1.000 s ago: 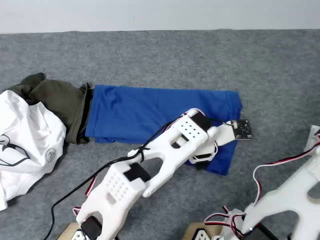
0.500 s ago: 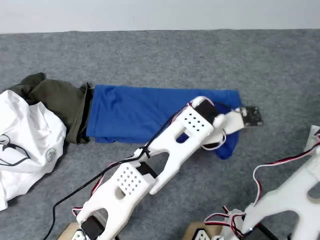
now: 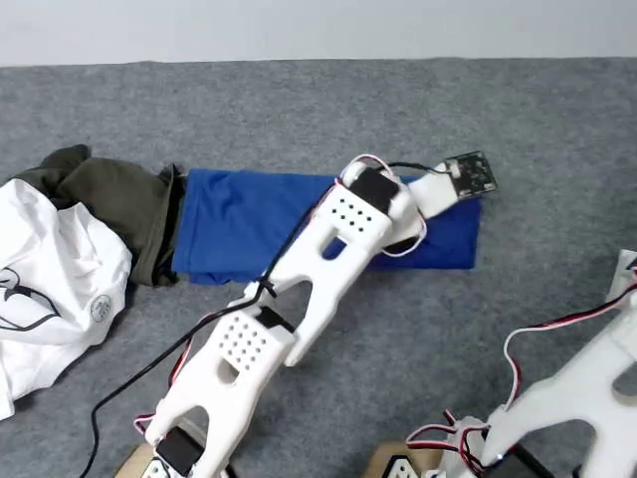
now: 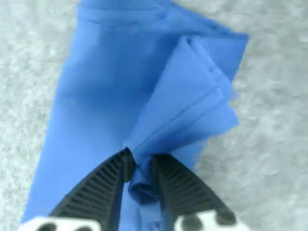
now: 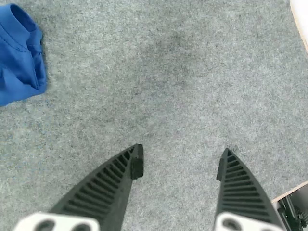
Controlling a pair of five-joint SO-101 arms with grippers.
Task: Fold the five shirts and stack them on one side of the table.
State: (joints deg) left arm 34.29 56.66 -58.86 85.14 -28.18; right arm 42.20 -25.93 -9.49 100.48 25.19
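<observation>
— Where is the blue shirt?
— Right in the left gripper. Its jaws are almost closed and pinch a bunched fold of it.
— Which way does the shirt go from there?
— It lies flat and long on the table. It runs straight out in front of the jaws. The pinched flap fans out in front too, a bit to one side.
— And its ends?
— One end lies by the green shirt. The jaws are near the other end.
— Is the right gripper close?
— No. Its jaws are wide with nothing in them, over bare table. The blue shirt is well off to its side. So I think the fold is the left arm's job.
</observation>
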